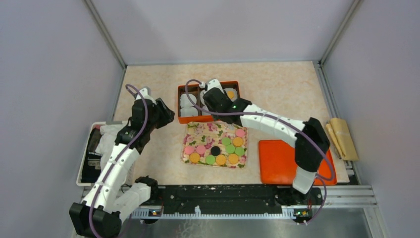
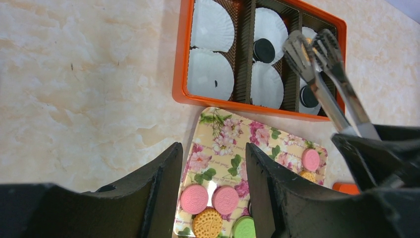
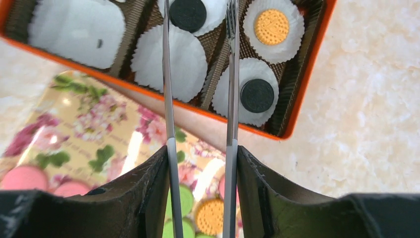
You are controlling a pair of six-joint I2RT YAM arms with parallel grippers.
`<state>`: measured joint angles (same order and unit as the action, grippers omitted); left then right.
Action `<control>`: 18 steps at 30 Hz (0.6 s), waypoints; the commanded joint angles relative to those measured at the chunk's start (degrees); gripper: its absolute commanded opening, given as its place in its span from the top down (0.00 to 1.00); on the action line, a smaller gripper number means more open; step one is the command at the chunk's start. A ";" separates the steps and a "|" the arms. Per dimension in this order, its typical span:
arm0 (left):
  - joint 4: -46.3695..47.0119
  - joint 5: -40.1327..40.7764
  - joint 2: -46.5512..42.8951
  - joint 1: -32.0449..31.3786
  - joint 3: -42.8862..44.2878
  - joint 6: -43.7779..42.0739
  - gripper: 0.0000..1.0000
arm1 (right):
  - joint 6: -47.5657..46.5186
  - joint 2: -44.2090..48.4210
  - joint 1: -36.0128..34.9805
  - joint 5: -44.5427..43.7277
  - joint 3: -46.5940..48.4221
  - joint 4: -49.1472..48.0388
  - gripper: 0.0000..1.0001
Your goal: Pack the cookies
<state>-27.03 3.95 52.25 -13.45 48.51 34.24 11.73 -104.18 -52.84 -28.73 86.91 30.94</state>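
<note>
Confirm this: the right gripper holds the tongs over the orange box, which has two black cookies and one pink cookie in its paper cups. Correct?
Not quite: the third cookie in the orange box is orange, not pink, as the right wrist view shows. The right gripper does hold the tongs over the box, and two black cookies sit in its paper cups.

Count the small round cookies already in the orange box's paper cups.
3: a black round cookie in the middle compartment's far cup, an orange cookie in the right compartment's far cup, another black cookie in its near cup.
</note>
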 commanded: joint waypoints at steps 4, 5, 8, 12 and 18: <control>2.32 -1.97 -0.95 0.36 -1.06 0.10 0.43 | 4.05 16.84 -10.06 -2.98 -7.73 1.94 0.53; 2.42 -2.23 -0.85 0.39 -1.11 0.17 0.43 | 5.01 18.20 -11.62 -3.39 -9.14 2.87 0.53; 2.53 -3.23 -0.59 0.36 -1.12 0.38 0.44 | 8.98 21.64 -15.84 -3.56 -13.47 5.75 0.53; 2.76 -6.23 -0.22 0.36 -1.37 0.40 0.44 | 14.83 24.40 -20.71 -4.06 -19.33 8.88 0.53; 3.19 -8.17 -0.01 0.36 -1.59 0.39 0.44 | 22.57 25.99 -24.95 -2.96 -26.03 11.42 0.53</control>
<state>-26.57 -1.67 52.27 -13.41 47.42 34.39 26.87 -81.69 -75.53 -30.57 63.13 40.56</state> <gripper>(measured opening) 0.560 0.474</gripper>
